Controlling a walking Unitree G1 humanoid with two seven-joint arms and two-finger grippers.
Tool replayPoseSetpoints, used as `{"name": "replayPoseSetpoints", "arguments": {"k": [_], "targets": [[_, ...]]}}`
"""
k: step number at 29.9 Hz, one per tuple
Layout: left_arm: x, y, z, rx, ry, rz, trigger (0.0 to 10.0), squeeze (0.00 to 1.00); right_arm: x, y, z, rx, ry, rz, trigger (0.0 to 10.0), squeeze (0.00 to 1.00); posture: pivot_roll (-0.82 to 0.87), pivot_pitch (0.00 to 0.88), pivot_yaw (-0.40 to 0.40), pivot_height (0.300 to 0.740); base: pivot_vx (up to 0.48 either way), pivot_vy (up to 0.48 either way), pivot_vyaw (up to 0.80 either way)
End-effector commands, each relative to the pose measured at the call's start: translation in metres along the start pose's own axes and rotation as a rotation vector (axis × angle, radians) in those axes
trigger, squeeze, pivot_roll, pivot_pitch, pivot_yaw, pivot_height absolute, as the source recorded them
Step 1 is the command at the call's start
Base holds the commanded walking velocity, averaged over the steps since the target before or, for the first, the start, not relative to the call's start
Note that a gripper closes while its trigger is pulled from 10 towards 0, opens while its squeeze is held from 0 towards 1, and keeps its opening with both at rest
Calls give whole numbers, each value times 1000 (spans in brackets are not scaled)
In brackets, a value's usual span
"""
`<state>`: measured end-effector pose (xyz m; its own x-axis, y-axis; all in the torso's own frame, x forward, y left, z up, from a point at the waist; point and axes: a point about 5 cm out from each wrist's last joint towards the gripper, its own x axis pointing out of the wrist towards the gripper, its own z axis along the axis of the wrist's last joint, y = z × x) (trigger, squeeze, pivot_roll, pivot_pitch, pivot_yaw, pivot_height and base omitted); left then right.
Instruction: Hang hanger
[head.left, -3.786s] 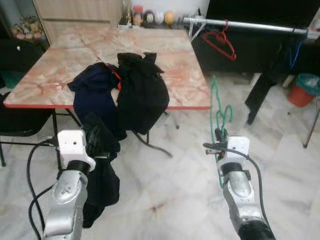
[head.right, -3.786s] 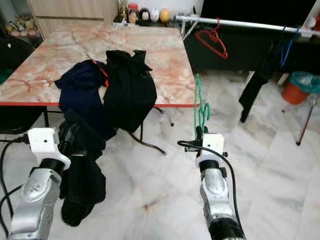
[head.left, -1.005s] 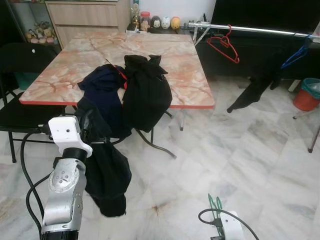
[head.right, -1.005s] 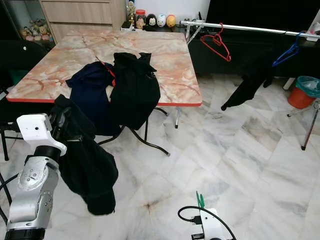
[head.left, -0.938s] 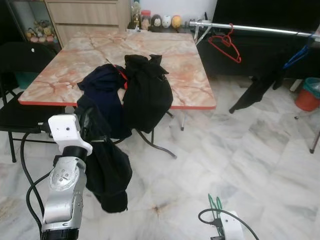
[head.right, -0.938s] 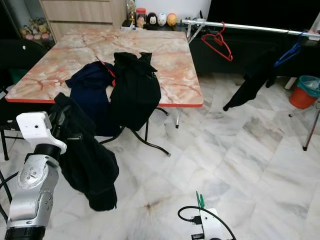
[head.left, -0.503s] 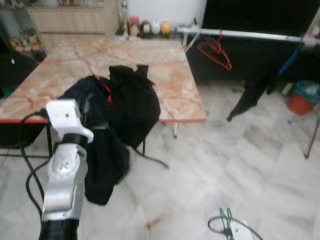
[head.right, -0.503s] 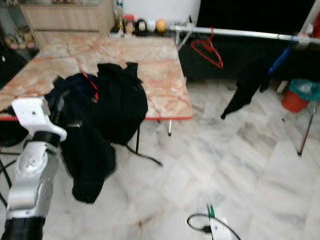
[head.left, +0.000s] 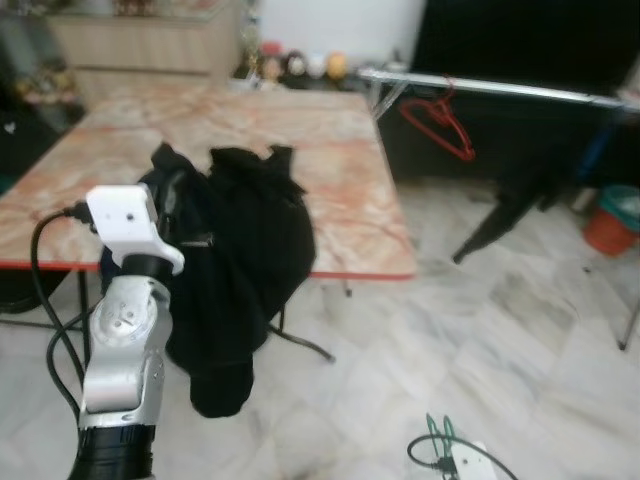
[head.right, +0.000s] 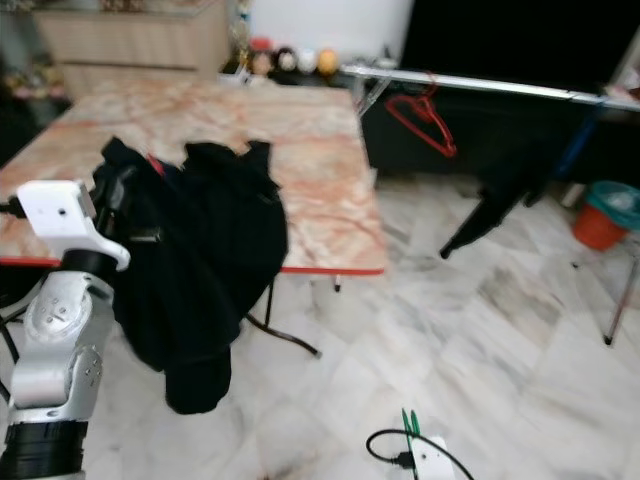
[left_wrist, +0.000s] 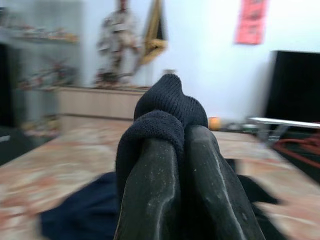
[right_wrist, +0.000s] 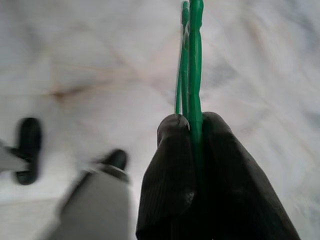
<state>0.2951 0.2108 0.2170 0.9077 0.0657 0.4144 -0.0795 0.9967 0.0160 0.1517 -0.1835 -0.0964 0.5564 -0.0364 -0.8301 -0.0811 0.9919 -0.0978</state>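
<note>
The left claw is raised beside the counter, its 2 black fingers pressed together on a fold of a black garment that hangs from it toward the floor. The right claw hangs low near the marble floor, clamped on a green hanger, whose tip shows beside the wrist in the head views. The rail stands well apart on the right, with a red hanger already on it.

Risks, as a judgement: the head views are blurred, so the robot is probably moving, and the dangling garment could snag a counter leg or slip from the thin pinch. The green hanger is held low by a narrow grip; it could twist in the fingers, so its hook might miss the rail.
</note>
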Motion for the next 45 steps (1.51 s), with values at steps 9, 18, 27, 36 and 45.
{"name": "replayPoseSetpoints", "arguments": {"k": [9, 18, 27, 36, 45], "targets": [[23, -10, 42, 2, -149, -76, 10000, 0, -2, -11, -8, 1, 20, -20, 10000, 0, 128, 0, -45, 740, 341, 0, 0], [46, -22, 61, 17, -185, -198, 10000, 0, -2, -11, -7, 9, 17, -22, 10000, 0, 106, 0, -29, 740, 342, 0, 0], [95, -43, 100, 17, -311, -307, 10000, 0, -1, -7, -3, 7, 7, -20, 10000, 0, 103, 0, -21, 740, 348, 0, 0], [116, -55, 111, 18, -349, -346, 10000, 0, -1, -4, -3, 7, 2, -18, 10000, 0, 94, 0, -21, 740, 352, 0, 0], [88, -48, 51, -25, -156, -380, 10000, 0, -1, -1, -4, 1, -3, -11, 10000, 0, 89, 0, -20, 740, 234, 0, 0]]}}
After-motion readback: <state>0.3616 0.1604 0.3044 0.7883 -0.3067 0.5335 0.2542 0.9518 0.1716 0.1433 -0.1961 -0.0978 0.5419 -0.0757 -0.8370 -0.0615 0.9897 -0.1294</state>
